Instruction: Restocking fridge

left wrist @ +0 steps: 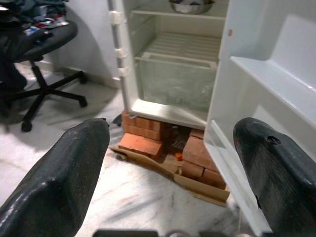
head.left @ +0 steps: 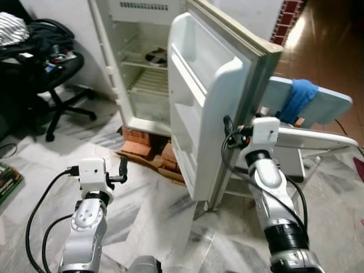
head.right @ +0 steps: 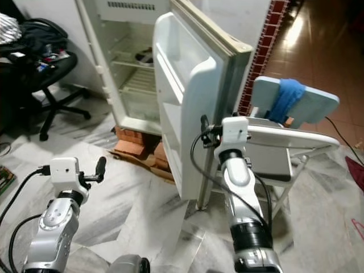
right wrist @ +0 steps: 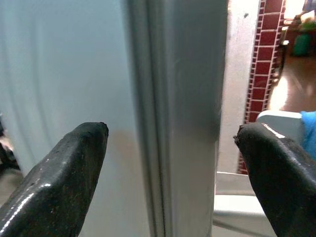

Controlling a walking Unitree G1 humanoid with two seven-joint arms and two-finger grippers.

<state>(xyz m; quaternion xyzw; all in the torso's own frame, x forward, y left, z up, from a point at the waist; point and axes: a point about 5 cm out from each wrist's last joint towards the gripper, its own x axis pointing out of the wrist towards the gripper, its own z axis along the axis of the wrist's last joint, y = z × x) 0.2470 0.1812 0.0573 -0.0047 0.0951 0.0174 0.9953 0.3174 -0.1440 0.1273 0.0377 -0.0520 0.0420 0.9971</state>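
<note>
1. Fingers [right wrist: 64, 177] of right gripper [right wrist: 170, 173] spread wide apart, straddling outer edge of fridge door [head.left: 210, 96], nothing clamped.
2. Fingers [left wrist: 59, 173] of left gripper [left wrist: 168, 173] likewise wide apart, empty, aimed at fridge [head.left: 142, 68] bottom from low over floor [head.left: 153, 210].
3. Fridge stood against wall, centre-left of head views, raised on red bricks [left wrist: 143, 143] w/ flattened cardboard [left wrist: 163, 168] beneath and in front.
4. Door swung fully open toward robot; inner white door shelves [left wrist: 276, 84] bare.
5. Inside: wire shelves, clear crisper drawer [left wrist: 173, 84] at bottom, metal bowl [left wrist: 191, 6] on upper shelf.
6. Right arm [head.left: 273, 193] raised beside door's outer face; left arm [head.left: 85, 222] held low, well apart from door.
7. Behind door on robot's right: white table [head.right: 284, 139] just beside the door edge, pale-blue chair [head.left: 324, 105] w/ blue cloth [head.left: 298, 96] draped over its back.
8. Red brick-pattern strip [right wrist: 266, 64] on wall past door.
9. Far left: black office chair [head.left: 51, 74] piled w/ clothes & clutter, well apart from fridge.
10. Floor pale marble w/ grey veining; green item [head.left: 7, 181] at left edge, too small to ID.
</note>
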